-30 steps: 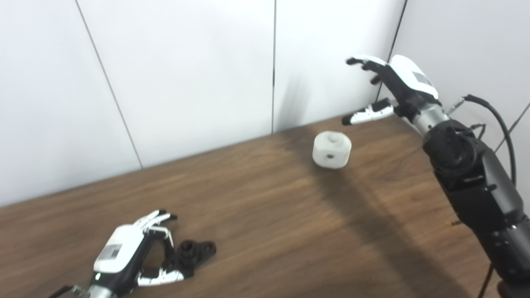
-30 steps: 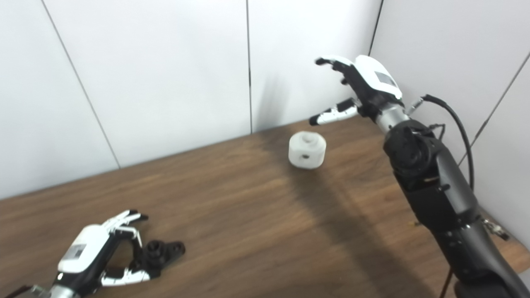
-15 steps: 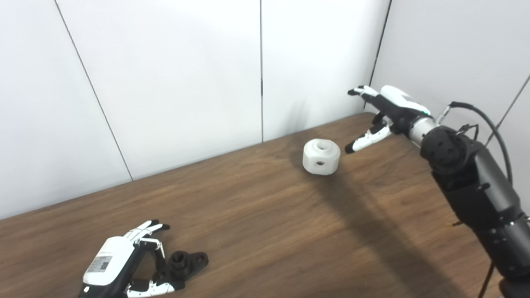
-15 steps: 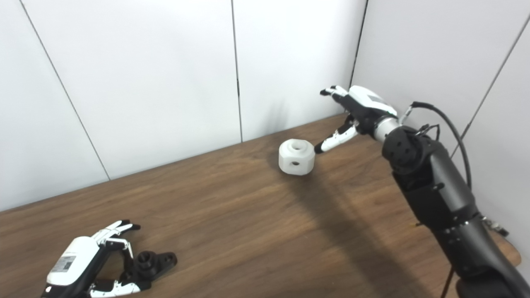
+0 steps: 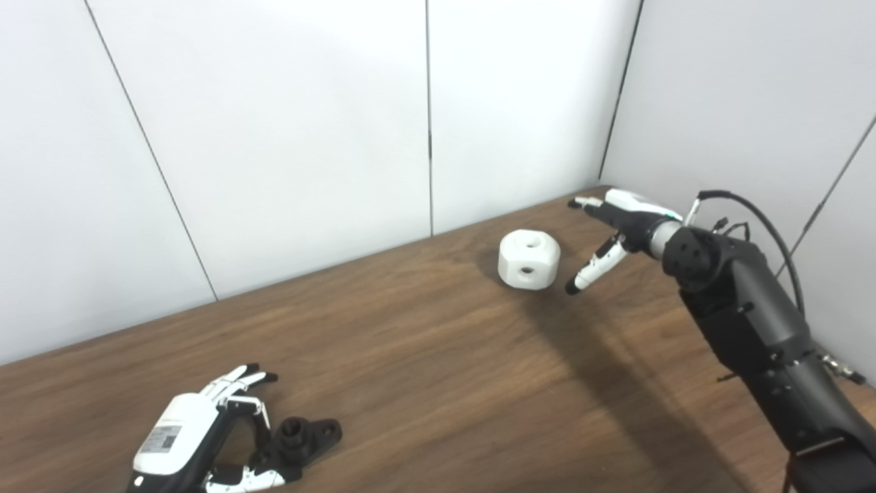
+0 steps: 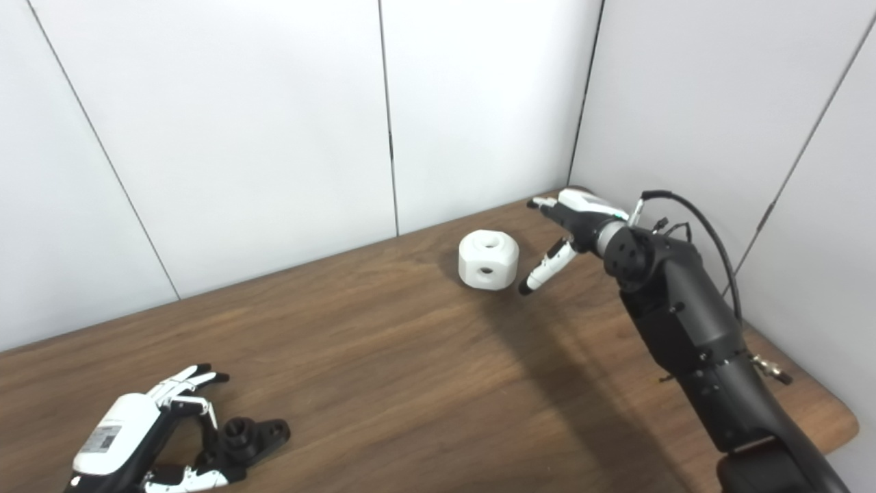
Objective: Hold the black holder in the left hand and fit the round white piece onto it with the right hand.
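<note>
The round white piece (image 5: 528, 259) stands on the wooden table (image 5: 424, 356) near the back wall, with a hole on top and one in its side. My right hand (image 5: 616, 222) is open just to its right, low over the table, thumb pointing down toward the piece, not touching it. The black holder (image 5: 301, 438) lies flat at the front left. My left hand (image 5: 198, 445) is open around the holder's left end, fingers and thumb either side of it; contact is unclear. Both also show in the right eye view: the white piece (image 6: 487, 260) and the holder (image 6: 250, 438).
White wall panels (image 5: 308, 123) close the table at the back and on the right. My right arm (image 5: 759, 335) with its black cable runs along the table's right side. The table's right front corner (image 6: 845, 424) shows in the right eye view.
My right hand has come down from high near the wall to table level beside the white piece. The camera has shifted, so the scene sits differently. My left hand stays by the holder.
</note>
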